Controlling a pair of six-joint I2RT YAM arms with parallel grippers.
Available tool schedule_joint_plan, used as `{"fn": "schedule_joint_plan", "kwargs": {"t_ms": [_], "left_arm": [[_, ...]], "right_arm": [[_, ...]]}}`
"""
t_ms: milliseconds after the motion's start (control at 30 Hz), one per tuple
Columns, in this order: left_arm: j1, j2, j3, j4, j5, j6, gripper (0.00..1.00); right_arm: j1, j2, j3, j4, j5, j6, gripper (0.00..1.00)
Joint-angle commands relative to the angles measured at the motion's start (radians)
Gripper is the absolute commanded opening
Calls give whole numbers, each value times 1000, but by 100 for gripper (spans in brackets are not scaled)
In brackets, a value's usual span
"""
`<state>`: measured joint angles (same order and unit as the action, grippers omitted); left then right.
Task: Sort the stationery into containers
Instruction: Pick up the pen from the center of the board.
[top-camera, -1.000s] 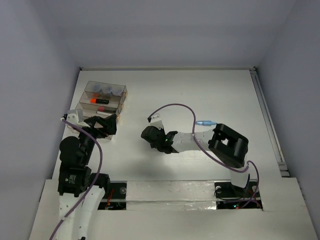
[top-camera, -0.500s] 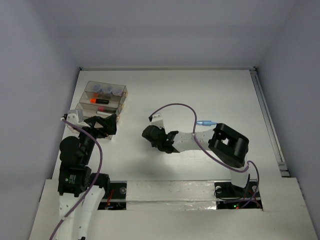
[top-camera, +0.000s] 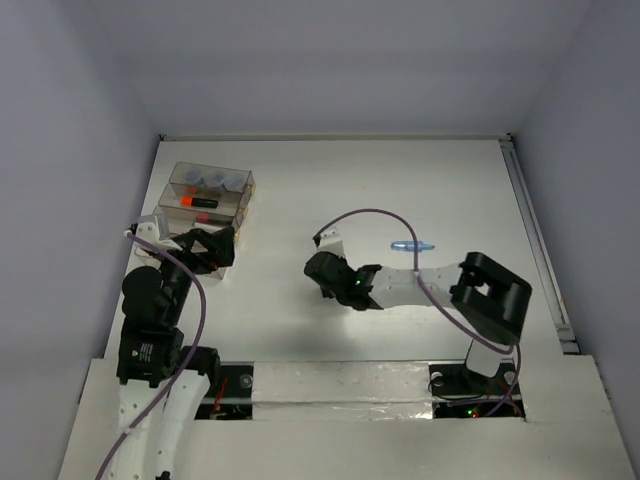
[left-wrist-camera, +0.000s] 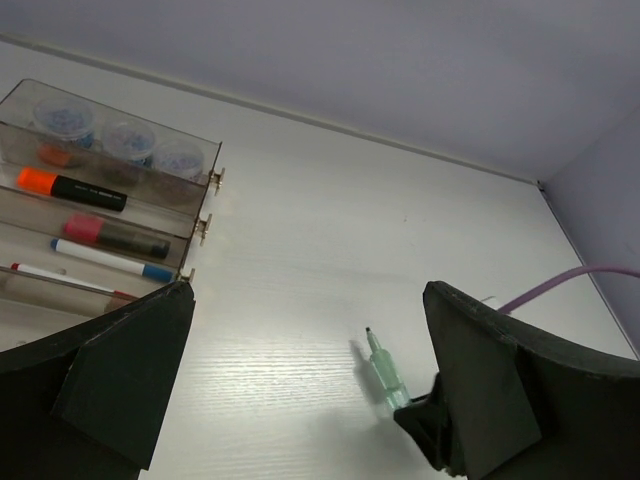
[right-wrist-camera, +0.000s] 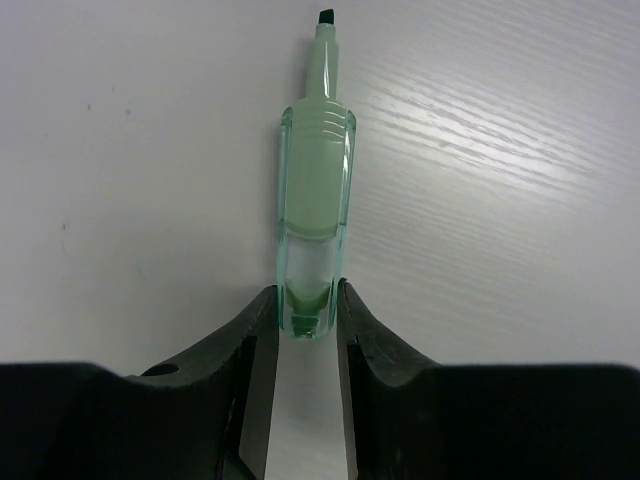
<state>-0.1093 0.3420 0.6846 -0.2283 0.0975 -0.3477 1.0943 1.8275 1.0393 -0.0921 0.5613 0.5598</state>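
Note:
A pale green marker (right-wrist-camera: 315, 200) lies on the white table, its dark tip pointing away from my right gripper (right-wrist-camera: 307, 300). That gripper's two black fingertips press against both sides of the marker's rear end. In the left wrist view the same marker (left-wrist-camera: 385, 380) lies near the right finger (left-wrist-camera: 500, 380). My left gripper (left-wrist-camera: 305, 310) stands wide open with nothing between its fingers, next to the containers (top-camera: 243, 190). The containers hold three round pots (left-wrist-camera: 120, 140), an orange highlighter (left-wrist-camera: 70, 186), a pink highlighter (left-wrist-camera: 115, 235), a blue-capped pen (left-wrist-camera: 110, 260) and a red-capped pen (left-wrist-camera: 70, 282). A light blue marker (top-camera: 412, 246) lies beyond the right arm.
A purple cable (top-camera: 370, 215) loops above the right arm. White walls close off the back and sides of the table, and a metal rail (top-camera: 535, 240) runs along its right edge.
The right arm has shifted to the right and its jaws have narrowed onto the green marker's end. The light blue marker shows more fully. The left arm has barely moved.

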Motion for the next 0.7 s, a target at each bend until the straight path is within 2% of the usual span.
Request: {"fn": "schedule_joint_plan", "kwargs": {"t_ms": [0, 33, 67, 167, 267, 433, 500, 600, 667], "left_arm": [[7, 52, 12, 37, 31, -37, 99], [7, 63, 12, 56, 68, -52, 99], [7, 78, 12, 72, 165, -78, 99], [7, 123, 4, 132, 295, -105, 99], [7, 100, -22, 171, 321, -128, 99], [-3, 61, -183, 357, 455, -243, 99], [-15, 61, -258, 395, 478, -292, 99], [-27, 51, -312, 423, 461, -304, 99], [-49, 54, -326, 443, 467, -327, 98]], "right_arm": [[-7, -189, -25, -15, -69, -93, 16], [-7, -216, -12, -52, -81, -122, 16], [-7, -270, 5, -104, -101, -139, 16], [-16, -342, 33, -204, -170, -182, 15], [-27, -424, 56, -291, -219, -210, 15], [-88, -464, 85, -354, -458, -239, 16], [-109, -473, 73, -336, -533, -235, 16], [-180, -488, 21, -247, -734, -198, 15], [-195, -507, 2, -206, -768, -183, 15]]}}
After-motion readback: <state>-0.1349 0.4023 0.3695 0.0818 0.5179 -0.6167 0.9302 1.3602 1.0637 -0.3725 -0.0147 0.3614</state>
